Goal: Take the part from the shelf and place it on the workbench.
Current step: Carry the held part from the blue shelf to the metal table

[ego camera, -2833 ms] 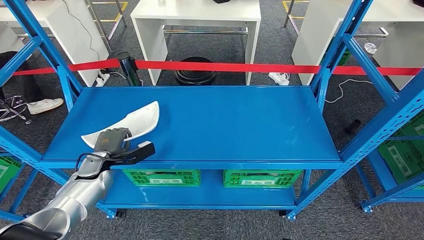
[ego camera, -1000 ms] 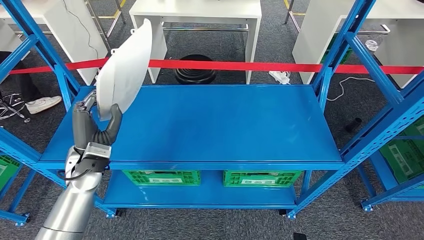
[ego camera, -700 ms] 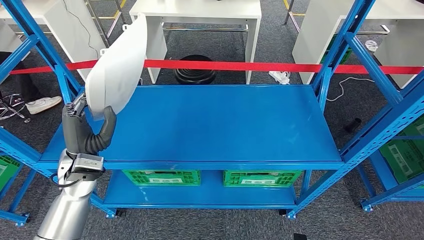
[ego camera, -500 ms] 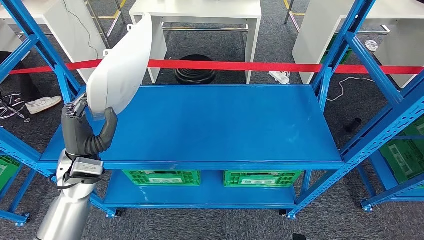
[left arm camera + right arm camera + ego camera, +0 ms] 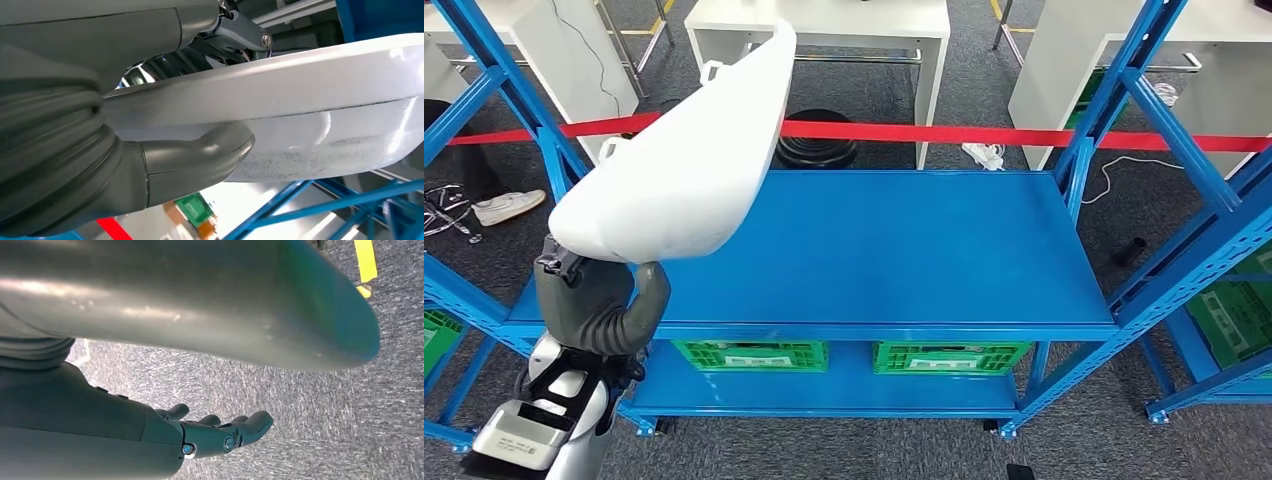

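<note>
You are looking down on a workshop floor of grey carpet, where a blue steel shelf (image 5: 874, 250) is standing in front of the robot with slanted blue uprights at both sides. A red barrier tape (image 5: 984, 136) is stretching across behind the shelf, and white counters (image 5: 864, 25) are standing beyond it, with a black round base (image 5: 816, 150) sitting on the carpet under the middle one. Two green crates (image 5: 750, 354) are sitting side by side on the lower level of the shelf, and a white shoe (image 5: 508, 207) is lying on the floor off to the left.

Your left hand (image 5: 596, 300) is holding the part (image 5: 686, 165), a large curved white shell, up in the air over the left end of the shelf, clear of the blue surface. The part is tilting, with its broad rounded end low at the hand and its narrow end reaching up and away toward the counters. In the left wrist view you are seeing the thick grey thumb (image 5: 200, 152) pressing against one face of the part (image 5: 320, 125), with the darker fingers (image 5: 240, 30) lying against the other face, so the shell is being pinched between them.

Your right hand (image 5: 220, 432) is hanging over the carpet, holding nothing, with its fingers slightly apart and gently curved.
</note>
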You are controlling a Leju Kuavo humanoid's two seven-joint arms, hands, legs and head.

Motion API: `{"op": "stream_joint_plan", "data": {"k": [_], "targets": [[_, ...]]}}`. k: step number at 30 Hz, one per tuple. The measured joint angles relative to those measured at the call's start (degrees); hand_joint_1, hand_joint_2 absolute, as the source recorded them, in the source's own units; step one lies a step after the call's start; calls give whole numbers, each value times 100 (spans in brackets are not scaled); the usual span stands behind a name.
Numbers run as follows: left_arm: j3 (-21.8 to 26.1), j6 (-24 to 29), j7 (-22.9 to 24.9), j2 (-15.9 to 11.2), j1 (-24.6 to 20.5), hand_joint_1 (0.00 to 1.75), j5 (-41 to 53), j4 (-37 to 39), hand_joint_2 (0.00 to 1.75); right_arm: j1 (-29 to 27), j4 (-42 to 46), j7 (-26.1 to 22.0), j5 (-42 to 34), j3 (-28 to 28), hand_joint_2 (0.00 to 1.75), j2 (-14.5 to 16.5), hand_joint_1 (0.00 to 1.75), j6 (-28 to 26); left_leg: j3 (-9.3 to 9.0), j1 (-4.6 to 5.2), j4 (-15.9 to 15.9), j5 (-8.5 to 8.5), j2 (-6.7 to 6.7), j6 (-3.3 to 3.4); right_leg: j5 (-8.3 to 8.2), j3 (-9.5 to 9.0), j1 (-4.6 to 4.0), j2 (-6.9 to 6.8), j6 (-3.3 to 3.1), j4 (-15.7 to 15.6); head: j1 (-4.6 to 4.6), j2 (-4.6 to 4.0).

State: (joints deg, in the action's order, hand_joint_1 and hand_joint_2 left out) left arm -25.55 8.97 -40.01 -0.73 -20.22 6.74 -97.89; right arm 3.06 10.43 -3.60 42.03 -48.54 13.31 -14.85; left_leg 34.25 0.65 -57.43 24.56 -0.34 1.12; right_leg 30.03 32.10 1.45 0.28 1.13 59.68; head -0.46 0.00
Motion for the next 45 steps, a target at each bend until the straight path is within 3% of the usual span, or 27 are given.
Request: {"op": "stream_joint_plan", "data": {"k": [3,4,5,6,8,10,14,15,17,19,20,21,22,25,27,29,30,32,34,35,36,38,40,41,42,44,45], "targets": [[-1,-56,-1,44,68,175,-21,-56,175,-1,0,1,11,0,0,-34,0,-46,41,-23,24,-41,21,41,591,417,-7,-3,31,987,19,0],[-1,-31,1,47,106,175,-10,-66,175,-3,0,7,35,0,0,-48,0,-57,68,-24,8,-46,26,38,711,547,-5,-3,39,1302,21,0],[-1,11,2,43,150,175,10,-85,175,-5,0,15,66,0,0,-65,0,-66,98,-27,-13,-52,30,29,718,590,-2,-4,44,1434,22,0],[-1,57,4,38,192,175,30,-114,175,-5,0,24,93,0,0,-84,0,-72,128,-35,-38,-60,32,16,616,520,3,-5,48,1339,22,0],[-1,134,5,14,270,175,57,-203,175,5,0,12,119,0,0,-123,0,-83,197,-58,-107,-78,29,-30,316,118,17,-8,50,630,24,0],[-3,202,5,-22,336,175,62,-297,175,16,1,-43,121,0,0,-144,0,-92,248,-58,-168,-99,14,-104,123,-161,0,13,-1,114,24,0],[-20,285,1,-112,405,175,55,-417,175,29,1,-114,135,0,0,-171,0,-110,319,-52,-191,-143,-6,-273,33,-70,-7,21,-212,45,14,0],[-25,283,3,-134,416,175,51,-433,175,30,1,-128,142,0,0,-173,0,-134,368,-62,-277,-28,-3,-310,-16,-20,-3,9,-259,35,10,0],[-35,277,3,-168,428,175,45,-453,175,33,1,-154,151,0,0,-176,0,-197,535,-81,-781,465,3,-370,-122,98,3,-12,-324,26,0,0],[-45,275,1,-186,429,175,46,-460,175,31,1,-169,149,0,0,-178,0,-259,687,-88,-1490,922,4,-403,-224,225,-7,-25,-339,30,-2,-1],[-49,284,2,-195,430,175,52,-458,175,31,1,-173,143,0,0,-178,0,-285,677,-88,-1693,989,5,-406,-276,287,-14,-31,-337,33,-2,-1],[-52,304,2,-204,432,175,65,-457,175,31,0,-175,137,0,0,-179,0,-309,573,-87,-1703,946,5,-397,-327,347,-20,-36,-333,35,-1,-1],[-54,337,3,-216,435,175,80,-456,175,32,0,-177,132,0,0,-179,0,-329,357,-85,-1487,826,4,-377,-376,400,-27,-37,-327,36,-2,-1],[-58,451,4,-252,450,175,109,-484,175,32,0,-170,144,0,0,-179,0,-381,-491,-49,-323,619,3,-282,-512,504,-46,-31,-271,27,0,0],[-60,483,2,-272,467,175,111,-515,175,34,0,-157,161,0,0,-179,0,-400,-632,-10,-22,631,2,-232,-606,516,-40,-31,-200,-5,-8,0],[-62,493,1,-288,487,175,111,-528,175,34,0,-151,168,0,0,-181,0,-403,-559,-14,20,533,15,-156,-667,526,-32,-26,-125,-33,-25,-1],[-63,494,1,-292,495,175,111,-530,175,33,0,-150,168,0,0,-183,0,-404,-522,-27,45,468,27,-105,-586,560,-35,-22,-98,19,-19,-1],[-64,498,-1,-294,506,175,111,-534,175,32,0,-148,169,0,0,-187,0,-404,-413,-53,83,321,49,-28,-121,708,-30,-14,-66,436,-1,-1],[-66,507,-1,-294,527,175,112,-538,175,36,0,-140,168,0,0,-197,0,-405,-244,-51,66,189,53,-1,384,880,-31,-14,-39,1129,14,0],[-67,515,0,-295,546,175,113,-539,175,37,0,-126,166,0,0,-205,0,-409,-147,-51,45,129,59,-5,464,901,-31,-14,-28,1388,15,0],[-68,526,0,-297,575,175,113,-545,175,37,0,-108,160,0,0,-214,0,-420,-46,-52,15,76,64,-16,408,841,-29,-15,-20,1485,15,0],[-68,557,2,-304,660,175,114,-577,175,40,1,-71,131,-2,0,-231,0,-450,155,-65,-75,-14,70,-56,119,423,-20,-17,-9,1106,16,0],[-68,598,4,-316,747,175,123,-646,175,58,1,-50,109,-8,0,-248,0,-420,312,-62,-179,-83,70,-120,103,-97,-33,-7,-33,398,20,0],[-69,616,3,-325,782,175,136,-686,175,66,2,-44,124,-10,0,-255,0,-351,350,-57,-217,-113,70,-156,169,-240,-42,2,-64,162,26,0],[-69,629,2,-334,811,175,148,-720,175,72,1,-42,154,-11,0,-263,0,-242,367,-52,-229,-151,70,-192,228,-279,-59,11,-108,59,30,0],[-70,640,-1,-365,858,175,162,-758,175,73,1,-43,208,-11,0,-276,0,52,378,-62,-214,-229,63,-261,155,-203,-62,0,-207,37,41,0],[-71,641,-1,-384,878,175,163,-764,175,80,0,-38,208,-11,0,-281,0,200,410,-70,-239,-180,55,-295,93,-147,-57,-12,-256,33,35,0]]}}
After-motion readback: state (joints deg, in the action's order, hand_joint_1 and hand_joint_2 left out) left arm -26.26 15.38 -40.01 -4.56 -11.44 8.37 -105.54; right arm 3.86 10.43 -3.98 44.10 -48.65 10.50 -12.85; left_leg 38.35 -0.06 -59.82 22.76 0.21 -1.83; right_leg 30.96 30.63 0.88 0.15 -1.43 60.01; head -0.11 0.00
